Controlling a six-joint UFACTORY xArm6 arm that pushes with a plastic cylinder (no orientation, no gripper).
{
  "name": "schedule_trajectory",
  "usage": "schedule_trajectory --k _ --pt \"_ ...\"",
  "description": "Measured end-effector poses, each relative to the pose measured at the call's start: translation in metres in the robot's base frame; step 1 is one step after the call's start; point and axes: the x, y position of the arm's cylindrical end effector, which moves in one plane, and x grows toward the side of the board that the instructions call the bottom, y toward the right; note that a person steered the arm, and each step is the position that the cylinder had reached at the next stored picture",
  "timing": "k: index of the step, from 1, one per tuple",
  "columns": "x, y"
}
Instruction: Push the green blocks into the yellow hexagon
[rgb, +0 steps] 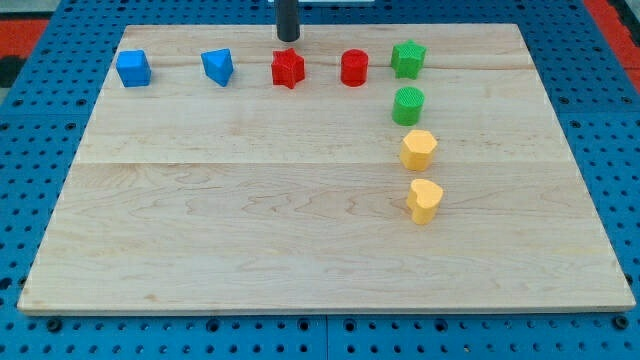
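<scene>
1. Tip (288, 39) at the counter's (250, 240) top edge, just above the red star (287, 68); no fingers, holds nothing.
2. Green cylinder (408, 105) just above the yellow hexagon (419, 149), green star (408, 59) higher up.

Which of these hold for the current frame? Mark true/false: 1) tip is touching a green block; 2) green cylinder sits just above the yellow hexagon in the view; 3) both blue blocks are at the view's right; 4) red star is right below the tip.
1) False. My tip is at the view's top, left of the green star, touching no block.
2) True. The green cylinder sits just above the yellow hexagon.
3) False. The blue cube and the other blue block are at the view's left.
4) True. The red star is just below my tip.
</scene>
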Motion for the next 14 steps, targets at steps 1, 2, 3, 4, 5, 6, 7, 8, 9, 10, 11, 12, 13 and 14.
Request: schedule_trajectory --k 1,2,3,4,5,6,7,8,9,10,11,12,13,14 --pt "0.000 0.001" --pt "0.000 0.000" --pt "0.000 0.000" --pt "-0.007 0.026" --pt "-0.007 0.091" --pt "0.001 0.122" --pt "0.012 0.148" --pt "0.042 0.147" --pt "0.053 0.159" --pt "0.053 0.161" --pt "0.049 0.197" --pt "0.076 0.181" --pt "0.111 0.146" --pt "0.134 0.147"
